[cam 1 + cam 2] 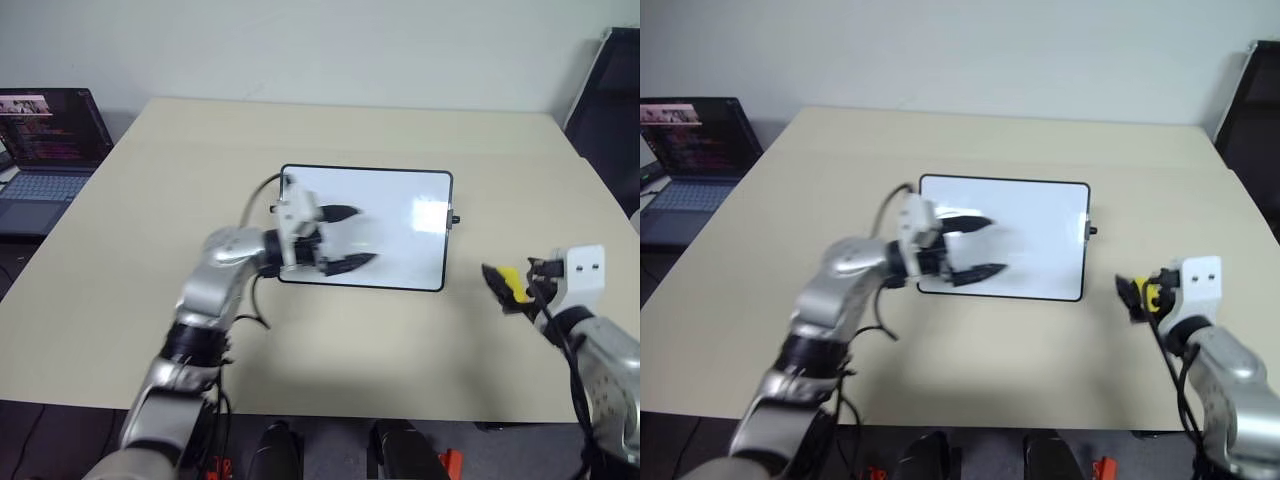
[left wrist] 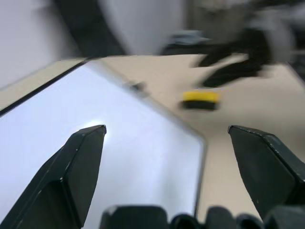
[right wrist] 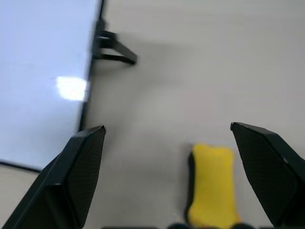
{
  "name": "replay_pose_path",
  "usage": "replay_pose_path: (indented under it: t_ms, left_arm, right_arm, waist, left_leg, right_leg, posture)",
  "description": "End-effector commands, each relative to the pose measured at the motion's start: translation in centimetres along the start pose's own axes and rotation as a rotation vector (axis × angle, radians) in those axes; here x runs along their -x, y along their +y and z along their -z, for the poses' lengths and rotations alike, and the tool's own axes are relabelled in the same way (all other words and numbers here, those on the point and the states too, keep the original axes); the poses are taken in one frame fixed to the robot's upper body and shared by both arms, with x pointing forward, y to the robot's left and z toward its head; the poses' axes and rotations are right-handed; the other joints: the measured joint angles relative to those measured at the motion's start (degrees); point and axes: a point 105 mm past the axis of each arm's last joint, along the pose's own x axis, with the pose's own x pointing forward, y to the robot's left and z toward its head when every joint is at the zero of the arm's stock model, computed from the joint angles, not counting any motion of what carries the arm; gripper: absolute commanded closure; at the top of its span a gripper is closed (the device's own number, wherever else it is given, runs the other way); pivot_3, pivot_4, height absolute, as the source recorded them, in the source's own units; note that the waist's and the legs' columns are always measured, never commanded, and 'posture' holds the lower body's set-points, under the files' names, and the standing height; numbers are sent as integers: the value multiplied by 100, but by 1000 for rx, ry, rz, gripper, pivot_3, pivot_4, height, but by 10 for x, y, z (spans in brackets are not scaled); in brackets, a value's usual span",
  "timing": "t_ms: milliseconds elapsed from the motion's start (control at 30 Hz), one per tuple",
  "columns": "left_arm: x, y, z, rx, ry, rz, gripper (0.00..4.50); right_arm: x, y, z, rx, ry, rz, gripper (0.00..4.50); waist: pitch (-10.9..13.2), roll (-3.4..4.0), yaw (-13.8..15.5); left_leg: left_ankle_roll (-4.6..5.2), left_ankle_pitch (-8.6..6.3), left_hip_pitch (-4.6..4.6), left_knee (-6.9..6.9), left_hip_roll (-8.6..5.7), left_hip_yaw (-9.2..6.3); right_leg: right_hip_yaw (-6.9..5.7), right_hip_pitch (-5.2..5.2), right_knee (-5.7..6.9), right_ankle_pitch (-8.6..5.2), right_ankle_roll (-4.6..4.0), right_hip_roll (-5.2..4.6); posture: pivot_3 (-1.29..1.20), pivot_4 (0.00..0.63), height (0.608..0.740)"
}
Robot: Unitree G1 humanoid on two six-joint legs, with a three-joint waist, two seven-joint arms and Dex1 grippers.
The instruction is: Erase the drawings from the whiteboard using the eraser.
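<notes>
Eraser [image 3: 212, 183] lies on the worktop [image 1: 400, 330] just right of the whiteboard [image 1: 390, 215], long axis along the right gripper [image 3: 169, 162], between its spread fingers; left gripper [image 1: 345, 240] spread, empty, over the board.

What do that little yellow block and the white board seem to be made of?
The eraser looks like soft matte foam or plastic in yellow, with rounded corners and a dark layer underneath, perhaps felt. The whiteboard looks like a smooth glossy coated panel, since a bright glare patch reflects off it; its thin black frame is probably plastic. The table seems a matte beige laminate.
</notes>
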Motion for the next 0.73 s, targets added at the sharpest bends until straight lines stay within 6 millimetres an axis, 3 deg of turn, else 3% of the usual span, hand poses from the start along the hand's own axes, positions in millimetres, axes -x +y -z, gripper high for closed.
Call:
replay_pose_path:
  t_ms: [33,167,333,733]
  left_arm:
    - [33,3,-15,22,-44,-219,0]
    - [73,8,15,79,1,-584,0]
    - [113,18,57,124,141,-978,0]
    - [117,18,75,142,188,-1056,0]
  right_arm:
    - [10,8,-11,63,-144,31,14]
    - [18,6,2,59,-232,97,14]
    - [28,-11,28,11,-238,194,14]
    - [44,-15,41,33,-174,132,14]
  waist:
    - [1,-1,38]
    - [-3,-6,134]
    - [-2,-18,168]
    - [-8,-22,153]
  left_leg:
    - [-2,0,-1,2,-1,0]
    - [-5,1,-1,29,-9,4]
    - [-7,-1,9,102,-9,3]
    - [-41,-22,9,105,-11,17]
  right_leg:
    - [-5,4,-1,0,0,-5]
    - [-4,16,-14,-2,6,-16]
    - [3,28,-20,6,-25,-16]
    - [20,16,-60,18,-44,-22]
  posture:
    - [0,150,740]
    - [0,150,740]
    - [0,150,740]
    - [0,150,740]
